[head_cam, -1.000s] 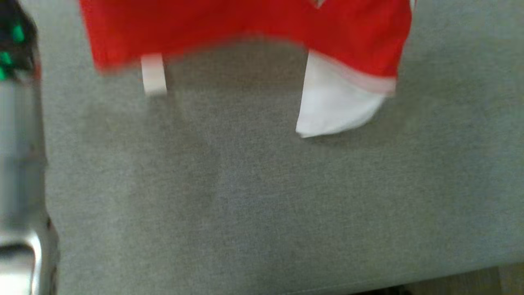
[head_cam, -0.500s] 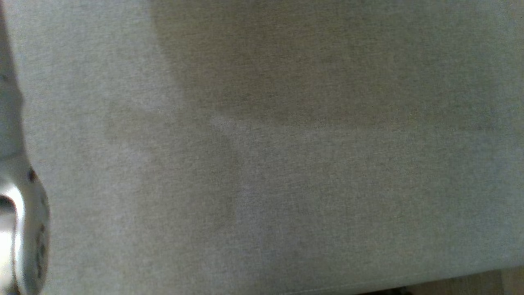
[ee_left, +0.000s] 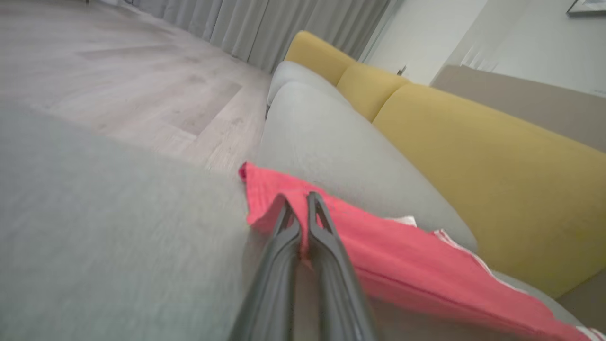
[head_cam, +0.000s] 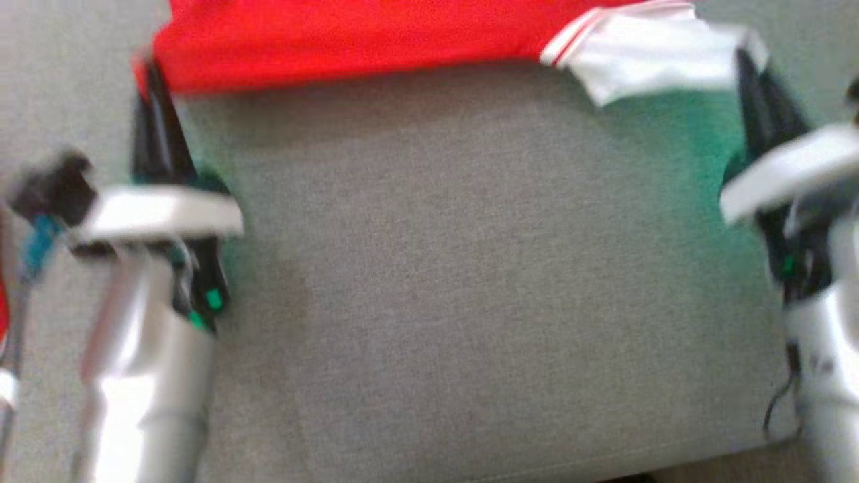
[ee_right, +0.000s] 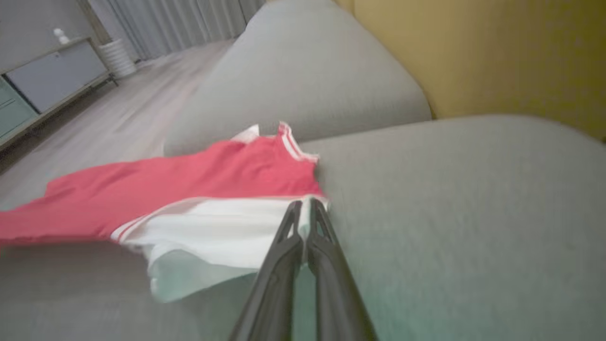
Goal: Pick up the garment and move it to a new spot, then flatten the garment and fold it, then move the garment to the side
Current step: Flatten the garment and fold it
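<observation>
The garment point(head_cam: 349, 40) is a red shirt with a white, red-striped sleeve point(head_cam: 644, 50), stretched across the top of the head view over the grey sofa seat point(head_cam: 456, 268). My left gripper point(head_cam: 149, 77) is shut on the garment's red corner point(ee_left: 265, 194), with cloth pinched between the dark fingers point(ee_left: 326, 237). My right gripper point(head_cam: 743, 64) is shut on the white sleeve's edge point(ee_right: 227, 232); its fingers point(ee_right: 284, 246) meet at the cloth. The red body point(ee_right: 165, 184) sags between the two grips just above the cushion.
Yellow back cushions point(ee_left: 473, 151) line the sofa behind the seat. A grey cushion point(ee_right: 303, 71) rises beyond the garment. Wooden floor point(ee_left: 118, 61), curtains point(ee_left: 265, 23) and a low cabinet point(ee_right: 42, 80) lie off the sofa's end.
The head view has held steady. The garment went out of sight half a second ago and is back at the top, now spread wide with both grippers in view.
</observation>
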`<state>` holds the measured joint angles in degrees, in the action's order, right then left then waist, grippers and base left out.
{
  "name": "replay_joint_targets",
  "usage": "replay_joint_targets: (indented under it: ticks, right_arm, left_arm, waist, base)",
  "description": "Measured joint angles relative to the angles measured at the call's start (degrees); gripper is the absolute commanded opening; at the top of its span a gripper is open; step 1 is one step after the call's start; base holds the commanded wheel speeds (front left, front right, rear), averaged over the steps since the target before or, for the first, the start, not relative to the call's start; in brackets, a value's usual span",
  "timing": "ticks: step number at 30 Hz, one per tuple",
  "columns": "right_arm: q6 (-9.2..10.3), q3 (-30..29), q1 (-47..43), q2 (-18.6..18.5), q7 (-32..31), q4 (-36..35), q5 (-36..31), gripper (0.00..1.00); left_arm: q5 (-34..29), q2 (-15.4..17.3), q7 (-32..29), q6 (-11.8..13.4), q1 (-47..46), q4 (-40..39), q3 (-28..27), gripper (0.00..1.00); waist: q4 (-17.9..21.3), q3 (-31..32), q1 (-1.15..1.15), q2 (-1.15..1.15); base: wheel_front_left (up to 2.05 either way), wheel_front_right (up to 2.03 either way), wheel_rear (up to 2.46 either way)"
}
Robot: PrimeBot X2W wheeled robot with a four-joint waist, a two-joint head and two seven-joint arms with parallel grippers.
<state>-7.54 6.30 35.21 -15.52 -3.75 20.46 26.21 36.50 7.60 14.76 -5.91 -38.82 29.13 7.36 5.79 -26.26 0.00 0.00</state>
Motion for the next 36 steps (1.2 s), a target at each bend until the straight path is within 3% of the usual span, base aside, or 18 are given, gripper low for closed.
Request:
replay_joint_targets:
  ticks: [3, 9, 17, 23, 28, 36]
  right_arm:
    - [0.0, -5.61, -12.39, 3.98, -7.92, -7.44, -1.74, 0.0]
    - [0.0, -11.24, -27.78, 9.62, -19.97, -19.74, -6.15, 0.0]
    - [0.01, -14.1, -40.84, 12.59, -33.98, -31.33, -7.82, 0.0]
    - [0.0, -14.38, -46.71, 13.03, -42.79, -37.61, -7.78, 0.0]
    - [0.0, -16.02, -46.29, 13.24, -41.13, -41.74, -8.18, 0.0]
    - [0.0, -13.51, -30.84, 11.05, -36.44, -37.17, -9.57, 0.0]
  left_arm:
    - [-0.71, -1.97, -0.04, -0.18, 9.43, 1.26, 0.13, 0.0]
    - [-1.15, -2.99, -0.04, -0.14, 20.67, -0.87, -0.04, 0.0]
    - [-1.32, -2.93, -2.53, 3.12, 32.9, -5.97, 0.48, 0.0]
    - [-3.39, -0.54, -7.71, 5.5, 39.02, -12.59, 2.59, 0.0]
    - [-3.63, -0.01, -9.66, 6.0, 40.69, -18.06, 3.64, 0.0]
    - [-3.45, -0.66, -12.28, 6.43, 34.96, -19.71, 5.11, 0.0]
  waist:
    - [-0.13, 3.51, -0.01, 0.0]
    - [-0.79, 9.31, -0.02, 0.0]
    - [-2.11, 14.85, -0.01, 0.0]
    - [-2.8, 15.64, 0.0, 0.0]
    - [-2.85, 15.17, 0.0, 0.0]
    - [-3.09, 12.92, 0.01, 0.0]
  base:
    - [0.0, 0.0, 0.0]
    - [0.0, 0.0, 0.0]
    - [0.0, 0.0, 0.0]
    - [0.0, 0.0, 0.0]
    - [0.0, 0.0, 0.0]
    - [0.0, 0.0, 0.0]
